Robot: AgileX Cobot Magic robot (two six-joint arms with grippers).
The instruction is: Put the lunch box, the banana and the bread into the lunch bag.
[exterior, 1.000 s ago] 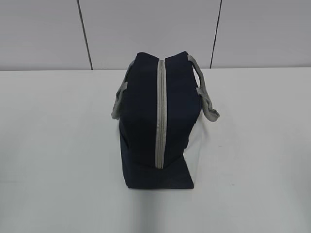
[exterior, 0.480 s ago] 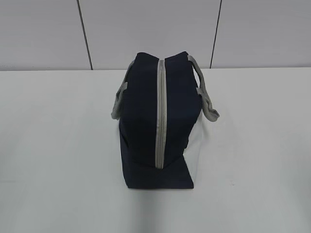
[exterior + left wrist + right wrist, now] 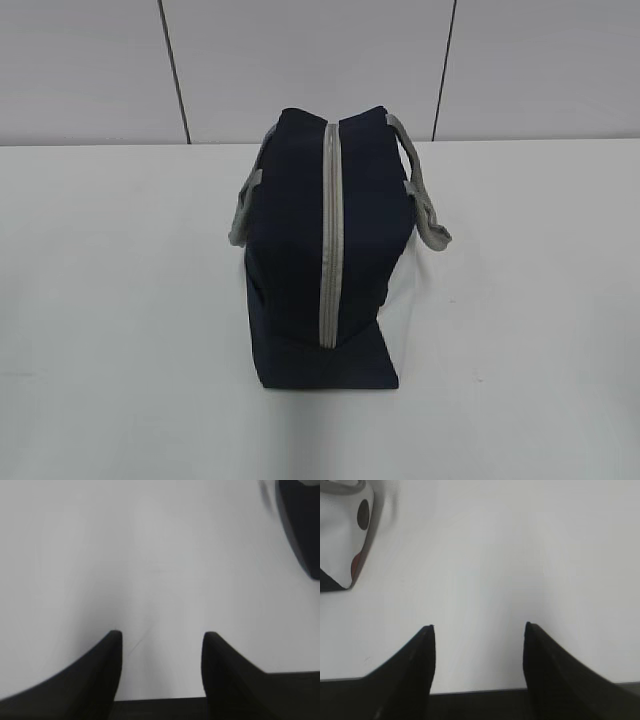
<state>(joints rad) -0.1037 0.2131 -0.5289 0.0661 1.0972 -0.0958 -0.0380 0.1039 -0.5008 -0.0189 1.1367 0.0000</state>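
Note:
The navy lunch bag (image 3: pixel 300 260) stands mid-table in the exterior view, its grey zipper (image 3: pixel 331 235) running down the top and closed along its visible length. Grey handles (image 3: pixel 425 205) hang at both sides. Neither arm shows in that view. In the left wrist view my left gripper (image 3: pixel 161 635) is open over bare table, with a dark edge of the lunch bag (image 3: pixel 302 525) at the top right. In the right wrist view my right gripper (image 3: pixel 478 629) is open over bare table, and the bag's white side panel (image 3: pixel 340 545) sits at the top left. The lunch box, banana and bread are out of view.
A white table (image 3: pixel 120 300) spreads around the bag. A pale panelled wall (image 3: pixel 300 60) rises behind its far edge.

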